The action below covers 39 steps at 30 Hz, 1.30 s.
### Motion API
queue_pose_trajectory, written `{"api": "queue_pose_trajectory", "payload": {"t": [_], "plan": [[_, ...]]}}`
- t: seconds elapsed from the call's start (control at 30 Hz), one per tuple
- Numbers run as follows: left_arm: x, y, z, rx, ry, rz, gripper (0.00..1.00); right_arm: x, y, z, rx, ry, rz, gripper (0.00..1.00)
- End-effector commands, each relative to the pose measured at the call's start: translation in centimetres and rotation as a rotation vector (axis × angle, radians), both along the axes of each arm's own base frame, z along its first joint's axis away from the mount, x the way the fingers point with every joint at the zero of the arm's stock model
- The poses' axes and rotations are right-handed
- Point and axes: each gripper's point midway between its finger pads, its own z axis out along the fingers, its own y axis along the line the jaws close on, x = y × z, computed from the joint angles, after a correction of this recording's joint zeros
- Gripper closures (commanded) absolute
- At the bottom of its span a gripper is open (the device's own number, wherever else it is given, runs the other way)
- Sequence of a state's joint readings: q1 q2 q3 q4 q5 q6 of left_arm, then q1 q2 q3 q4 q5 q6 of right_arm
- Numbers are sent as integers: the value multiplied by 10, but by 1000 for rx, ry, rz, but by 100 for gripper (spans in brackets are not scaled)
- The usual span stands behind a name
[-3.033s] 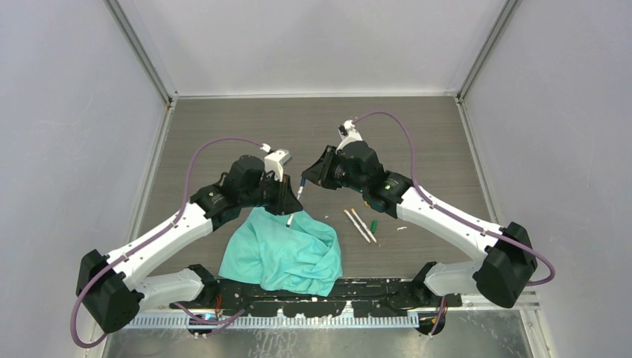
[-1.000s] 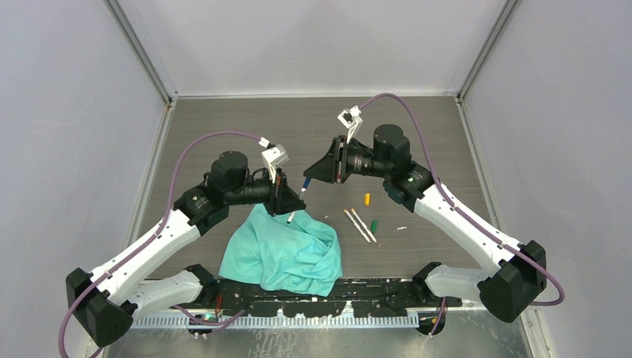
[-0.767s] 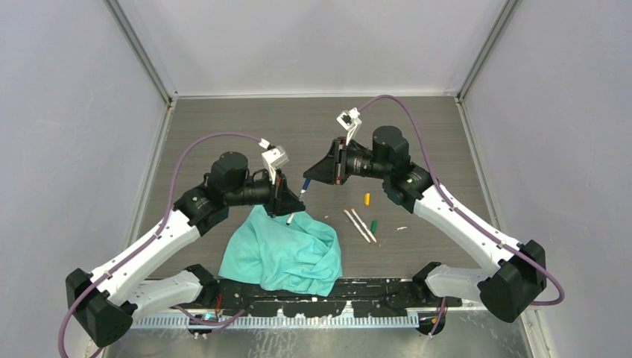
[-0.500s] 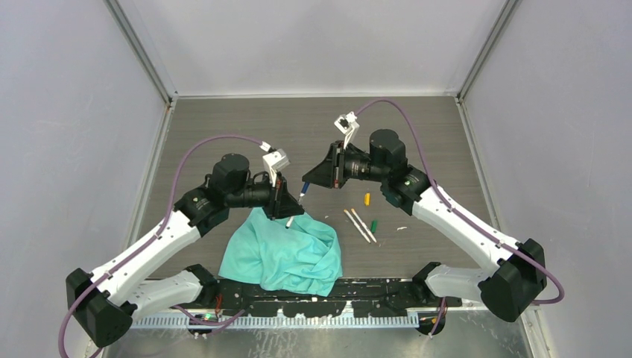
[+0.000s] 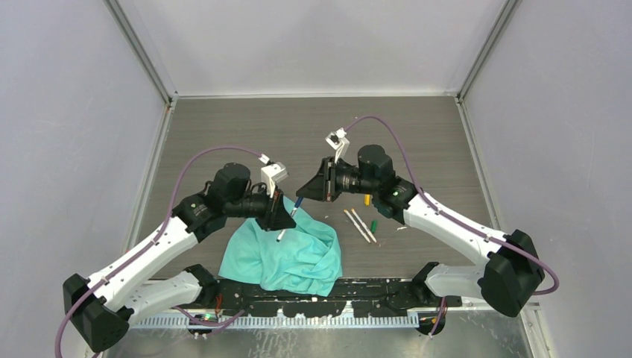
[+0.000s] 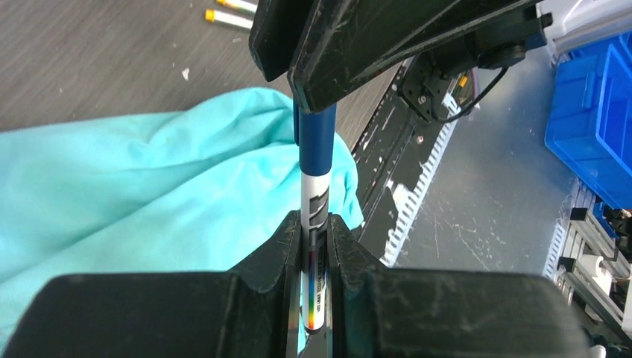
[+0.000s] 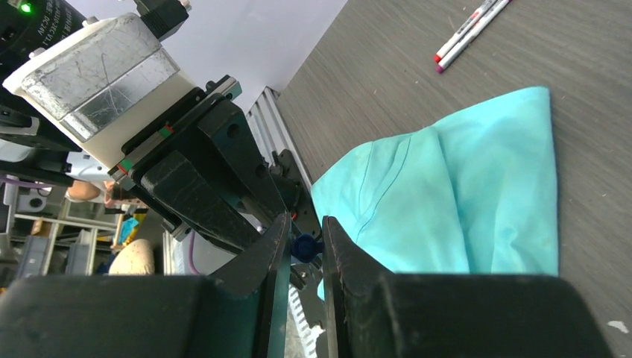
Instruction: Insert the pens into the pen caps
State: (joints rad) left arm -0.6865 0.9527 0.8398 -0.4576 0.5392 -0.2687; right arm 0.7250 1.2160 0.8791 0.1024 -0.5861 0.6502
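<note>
From the top camera, my left gripper (image 5: 285, 221) and my right gripper (image 5: 301, 195) meet tip to tip above the far edge of the teal cloth (image 5: 287, 257). My left one is clamped on a white-barrelled pen (image 5: 281, 236) that slants up toward the right one. The blue cap (image 5: 297, 203) sits at the pen's upper end, between the 2 grippers. On the bare table (image 5: 223, 134) to the right, 2 more pens (image 5: 359, 225) lie side by side, with a yellow cap (image 5: 367, 199) and a green cap (image 5: 373, 224) near them. In my left wrist camera, my fingers (image 6: 287, 246) press tight on the barrel. The blue cap meets the white barrel in 1 straight line, and its far end is pinched by my right gripper's fingers (image 6: 358, 52). The cloth lies underneath. In my right wrist camera, my 2 fingers (image 7: 272, 246) squeeze the blue cap's end. My left gripper faces me just beyond it, and the 2 loose pens lie on the table past the cloth.
</note>
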Motion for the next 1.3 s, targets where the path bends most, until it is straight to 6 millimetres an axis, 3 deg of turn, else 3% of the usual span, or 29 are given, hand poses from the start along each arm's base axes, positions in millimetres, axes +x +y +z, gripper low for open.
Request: {"api": "queue_pose_trajectory", "payload": {"t": [0.0,0.37,0.63,0.9,1.07,1.17,1.27], "plan": [[40,-10,76,-183,-287,90,100,-67,12,-37,-44,194,223,99],[41,-10,74,-182,-286,91,100,-98,27,-55,-53,268,302,99],[46,0,83,-223,-296,129,100,-116,18,-72,-97,307,342,99],[33,-7,96,-311,-263,43,100,-133,14,-66,-78,301,434,99],[35,-2,96,-305,-278,59,100,-146,10,-68,-86,315,500,99],[38,3,92,-274,-307,83,100,-141,7,-62,-100,269,465,99],[34,5,83,-227,-329,56,100,-109,11,-41,-102,175,300,99]]}}
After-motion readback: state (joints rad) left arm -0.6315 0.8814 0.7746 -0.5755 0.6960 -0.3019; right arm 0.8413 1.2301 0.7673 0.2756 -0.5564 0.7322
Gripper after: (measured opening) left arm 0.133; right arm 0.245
